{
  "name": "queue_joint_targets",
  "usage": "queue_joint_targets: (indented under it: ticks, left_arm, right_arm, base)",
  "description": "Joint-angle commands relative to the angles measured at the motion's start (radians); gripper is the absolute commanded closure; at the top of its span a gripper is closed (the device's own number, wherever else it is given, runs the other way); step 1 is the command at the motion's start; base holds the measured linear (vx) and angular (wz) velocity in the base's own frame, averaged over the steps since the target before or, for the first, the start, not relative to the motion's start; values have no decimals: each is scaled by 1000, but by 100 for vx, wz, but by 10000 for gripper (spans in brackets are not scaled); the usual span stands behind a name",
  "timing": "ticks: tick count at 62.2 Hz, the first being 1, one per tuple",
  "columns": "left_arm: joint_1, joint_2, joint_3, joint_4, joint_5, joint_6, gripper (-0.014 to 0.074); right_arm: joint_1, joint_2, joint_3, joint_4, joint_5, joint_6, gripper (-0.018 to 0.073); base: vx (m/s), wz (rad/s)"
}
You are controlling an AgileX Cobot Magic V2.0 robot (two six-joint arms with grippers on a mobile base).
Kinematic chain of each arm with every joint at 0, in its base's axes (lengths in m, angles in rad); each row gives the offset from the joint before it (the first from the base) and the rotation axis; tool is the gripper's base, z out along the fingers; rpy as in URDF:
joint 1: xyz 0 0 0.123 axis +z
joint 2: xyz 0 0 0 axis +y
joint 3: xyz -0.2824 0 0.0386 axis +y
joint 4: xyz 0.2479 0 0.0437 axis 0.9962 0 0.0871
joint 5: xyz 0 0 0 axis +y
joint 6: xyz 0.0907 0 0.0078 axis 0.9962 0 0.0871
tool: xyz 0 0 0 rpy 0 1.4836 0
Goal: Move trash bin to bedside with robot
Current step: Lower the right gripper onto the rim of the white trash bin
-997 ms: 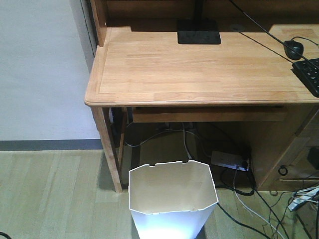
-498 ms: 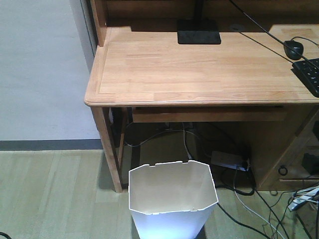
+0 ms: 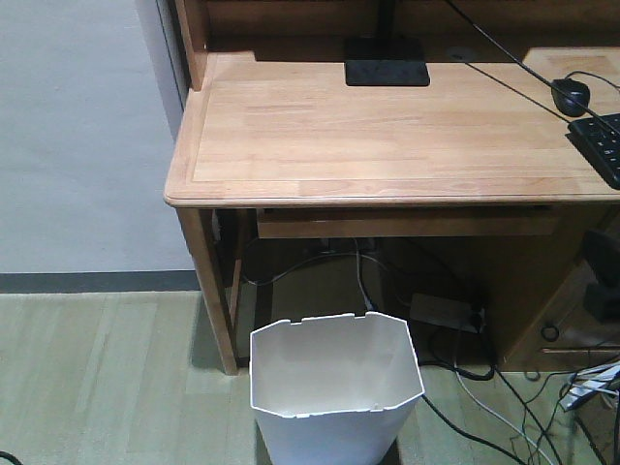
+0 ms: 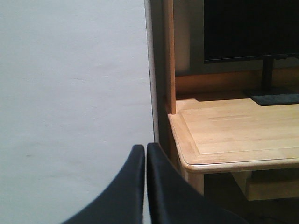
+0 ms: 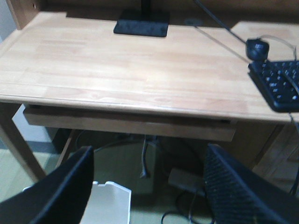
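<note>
Hardly anything has shifted over the last second. The trash bin [image 3: 329, 436] stands on the same patch of floor [image 3: 107, 378]. Only the bright glare low on its front face has faded. A dark shape [image 3: 603, 281] at the right edge below the worktop [image 3: 387, 136] has grown larger, and I cannot tell what it is.

As I judge it, the task has barely begun. The white bin stands upright and empty on the floor, near the foot of the worktop's left leg [image 3: 211, 291], with cables [image 3: 455, 373] trailing just beside it on the right. No bed shows in any view, so the grasp and the whole carry to the bedside are left to do.

The right claw [image 5: 149, 186] is spread wide, its dark fingers [image 5: 65, 191] at either side of the wrist view. A corner of the bin's rim shows low between them, but they touch and hold nothing. The left claw [image 4: 145, 186] has its fingers pressed together with nothing between them. It hangs in the air before the pale wall [image 4: 70, 93], beside the worktop's corner.
</note>
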Motion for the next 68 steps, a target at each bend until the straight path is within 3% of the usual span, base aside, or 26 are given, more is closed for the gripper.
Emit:
queue_joint_targets:
  ticks: [1, 24, 34, 41, 56, 68]
  left_arm:
    - [-6, -8, 12, -9, -74, -14, 603]
    - [-6, -8, 12, -9, -74, -14, 603]
    - [-6, -8, 12, -9, -74, -14, 603]
    - [-6, -8, 12, -9, -74, -14, 603]
    - [-6, -8, 12, -9, -74, -14, 603]
    - [-6, -8, 12, -9, -74, -14, 603]
  right_arm:
    - [2, 84, -85, 25, -32, 8, 83]
    - [2, 425, -217, 73, 49, -7, 83]
    - [-6, 567, -249, 126, 50, -87, 83]
    - [-57, 669, -270, 254, 52, -205, 83]
    - [-207, 891, -280, 682, 57, -678, 83]
    - [-205, 1082, -280, 880, -30, -988, 83]
  base:
    - [0, 0]
    - [0, 0]
    - [0, 0]
    - [0, 0]
    - [0, 0]
    - [0, 0]
